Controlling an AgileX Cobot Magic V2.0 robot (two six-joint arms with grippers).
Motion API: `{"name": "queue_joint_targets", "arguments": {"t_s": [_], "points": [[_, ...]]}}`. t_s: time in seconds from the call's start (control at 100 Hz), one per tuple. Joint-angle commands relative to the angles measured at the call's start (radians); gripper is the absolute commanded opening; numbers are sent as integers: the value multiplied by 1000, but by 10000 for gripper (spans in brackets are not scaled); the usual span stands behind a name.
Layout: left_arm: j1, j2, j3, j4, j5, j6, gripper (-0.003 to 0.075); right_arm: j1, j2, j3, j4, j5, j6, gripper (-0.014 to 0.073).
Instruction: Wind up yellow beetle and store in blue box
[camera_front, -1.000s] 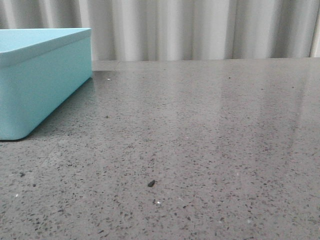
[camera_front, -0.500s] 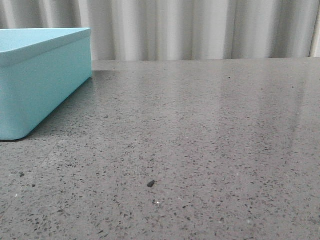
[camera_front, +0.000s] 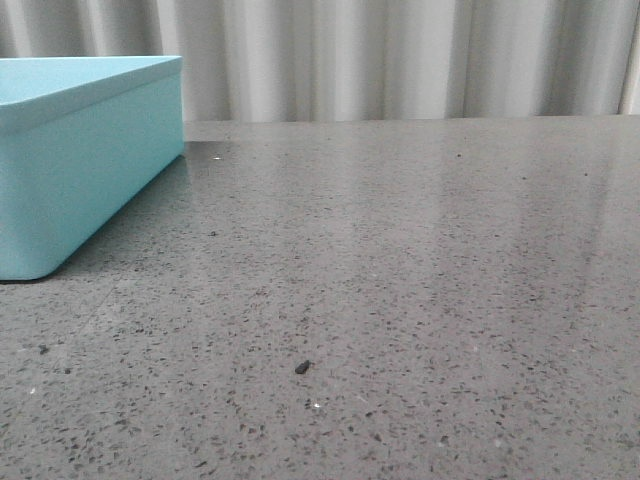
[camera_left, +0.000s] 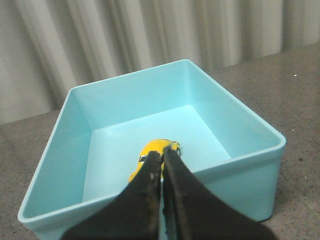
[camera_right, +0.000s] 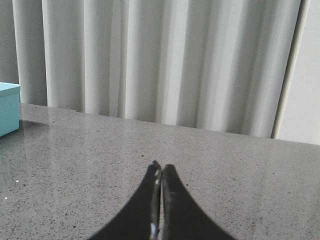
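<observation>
Your left gripper (camera_left: 162, 156) is in front of the blue box (camera_left: 250, 177), fingers pressed together w/ nothing between them. Past the tips, the yellow beetle (camera_left: 159, 149) sits on the box floor, near its middle. Right gripper (camera_right: 161, 171) is closed too, empty, above bare counter (camera_right: 240, 170); curtain (camera_right: 165, 60) behind.

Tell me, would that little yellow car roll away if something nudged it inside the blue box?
Probably. The yellow beetle appears to sit on its wheels on the smooth floor of the blue box, so a nudge would likely send it rolling until a wall stops it. Its glossy, rounded shell looks hard and possibly slippery to pinch.
</observation>
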Motion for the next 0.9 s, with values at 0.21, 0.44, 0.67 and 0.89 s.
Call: {"name": "queue_joint_targets", "arguments": {"t_s": [0.21,0.44,0.67,0.89], "points": [[3,10,42,203,-123,-331,-21,-1,10,-26,-3,-79,0,-61],[3,-17,151,453,-315,-666,-21,-1,10,-26,-3,-79,0,-61],[3,-148,339,460,-448,-791,-21,-1,10,-26,-3,-79,0,-61],[3,-233,409,476,-315,-814,-21,-1,10,-26,-3,-79,0,-61]]}}
